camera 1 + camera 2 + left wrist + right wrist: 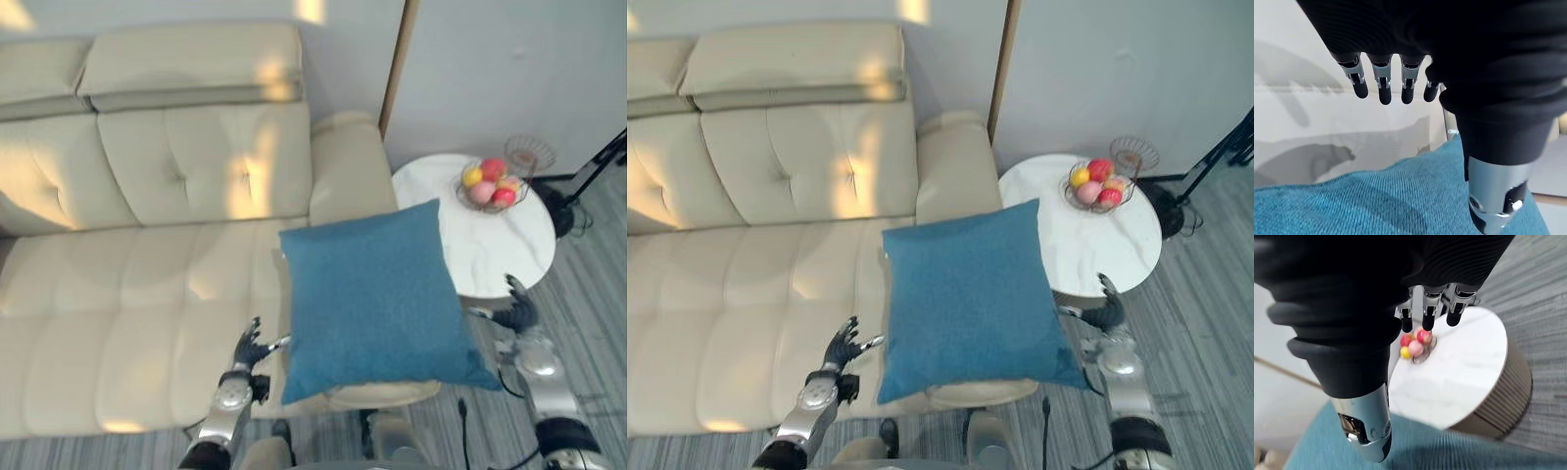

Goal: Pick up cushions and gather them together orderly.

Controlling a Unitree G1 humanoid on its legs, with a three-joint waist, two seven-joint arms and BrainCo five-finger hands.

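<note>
You have the blue cushion (377, 299) lying flat over the right end of the cream sofa (147, 284), its near right corner reaching past the sofa's right end. Your left hand (250, 348) sits just beside the cushion's left edge, low by its near corner. Its fingers (1382, 83) are straight and spread, gripping nothing, and whether a tip touches the fabric you cannot tell. Your right hand (517, 311) is on the cushion's right side, near its lower right corner but apart from it, with fingers extended and relaxed and nothing in them. Right of the cushion stands a round white table (490, 250), partly tucked behind the cushion's right edge. On the table's far side sits a wire basket of fruit (492, 184).
</note>
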